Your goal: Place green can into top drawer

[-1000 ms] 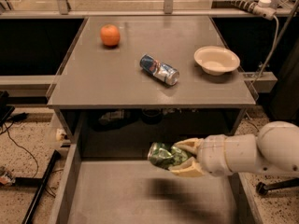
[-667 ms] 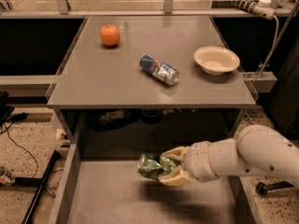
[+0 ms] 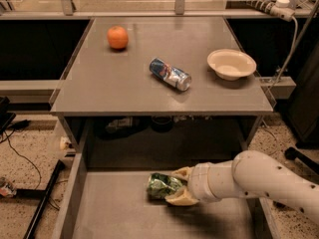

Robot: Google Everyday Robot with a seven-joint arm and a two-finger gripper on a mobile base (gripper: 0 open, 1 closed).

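Below the worktop's front edge, the gripper (image 3: 175, 186), pinching the green can (image 3: 158, 185), has sunk leftward into the top drawer (image 3: 112, 210), near its floor; release seems next.

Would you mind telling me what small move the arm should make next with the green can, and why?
Probably open the gripper slowly and let go. It is shut on the green can, held on its side well inside the top drawer, apparently at or just above its floor and clear of the side walls. Contact is unclear, hence slowly.
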